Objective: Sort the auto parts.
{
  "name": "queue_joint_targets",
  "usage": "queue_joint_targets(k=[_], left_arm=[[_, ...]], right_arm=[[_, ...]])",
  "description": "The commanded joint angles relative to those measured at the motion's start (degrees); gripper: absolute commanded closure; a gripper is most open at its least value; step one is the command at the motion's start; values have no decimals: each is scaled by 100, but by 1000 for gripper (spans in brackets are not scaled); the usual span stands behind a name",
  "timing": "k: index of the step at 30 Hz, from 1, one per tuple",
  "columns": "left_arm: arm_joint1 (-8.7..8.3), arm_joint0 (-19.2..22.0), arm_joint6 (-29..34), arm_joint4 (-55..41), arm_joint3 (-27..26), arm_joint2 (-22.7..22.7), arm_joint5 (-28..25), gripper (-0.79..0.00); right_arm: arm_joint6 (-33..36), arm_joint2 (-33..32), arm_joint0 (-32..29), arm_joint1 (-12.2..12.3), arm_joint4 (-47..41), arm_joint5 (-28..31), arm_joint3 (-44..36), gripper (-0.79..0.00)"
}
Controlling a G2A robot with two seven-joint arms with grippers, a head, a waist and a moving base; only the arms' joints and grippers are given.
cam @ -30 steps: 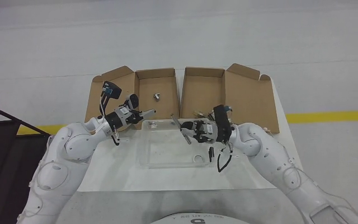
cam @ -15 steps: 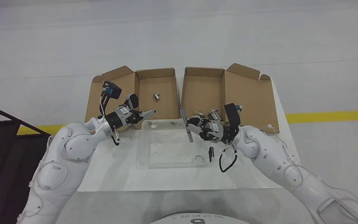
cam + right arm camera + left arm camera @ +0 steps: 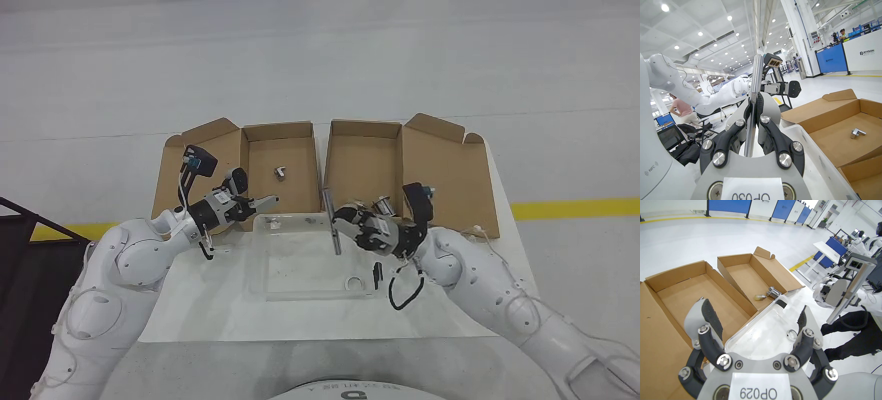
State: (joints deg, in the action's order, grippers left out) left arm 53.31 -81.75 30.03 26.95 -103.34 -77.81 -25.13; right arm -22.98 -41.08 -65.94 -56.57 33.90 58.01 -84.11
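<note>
My right gripper [image 3: 346, 220] [image 3: 753, 103] is shut on a long metal rod [image 3: 327, 205] [image 3: 757, 75] and holds it above the far edge of the clear tray [image 3: 300, 262], in front of the gap between two open cardboard boxes. My left gripper [image 3: 264, 203] [image 3: 757, 317] hangs open and empty over the tray's far left corner, by the left box [image 3: 262, 160]. A small metal fitting [image 3: 281, 172] [image 3: 857, 133] lies in the left box. The right box [image 3: 362, 160] [image 3: 745, 275] holds a flanged metal part [image 3: 773, 292] and a small cylinder [image 3: 759, 297].
A metal ring [image 3: 791, 334] and a black part [image 3: 377, 272] lie in the tray. The boxes' raised flaps and walls stand just behind both grippers. A white table [image 3: 200, 300] carries everything, with bare surface in front of the tray.
The right gripper has carried the rod a little back toward the boxes and turned it; it has barely moved in the last half second. The left arm has stayed still.
</note>
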Motion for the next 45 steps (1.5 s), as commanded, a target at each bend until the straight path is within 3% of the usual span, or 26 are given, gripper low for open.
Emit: queue_joint_targets(k=[1, 7, 12, 17, 24, 31, 45], left_arm=[[0, 0, 0, 0, 0, 0, 0, -785], [0, 0, 0, 0, 0, 0, 0, -785], [0, 0, 0, 0, 0, 0, 0, -785], [0, 0, 0, 0, 0, 0, 0, -785], [0, 0, 0, 0, 0, 0, 0, -785], [0, 0, 0, 0, 0, 0, 0, -785], [0, 0, 0, 0, 0, 0, 0, -785]], right_arm=[[183, 87, 46, 9, -419, -1, -128, 0], [955, 482, 349, 116, -2297, -1, -701, 0], [2115, 585, 579, 226, -4065, -1, -992, 0], [3570, 224, 530, 248, -5787, -1, -954, 0], [5482, -496, 225, 57, -7321, -1, -601, 0], [6860, -1076, -11, -268, -8151, -1, -258, 0], [6926, -1294, -5, -765, -7882, -1, 311, 0]])
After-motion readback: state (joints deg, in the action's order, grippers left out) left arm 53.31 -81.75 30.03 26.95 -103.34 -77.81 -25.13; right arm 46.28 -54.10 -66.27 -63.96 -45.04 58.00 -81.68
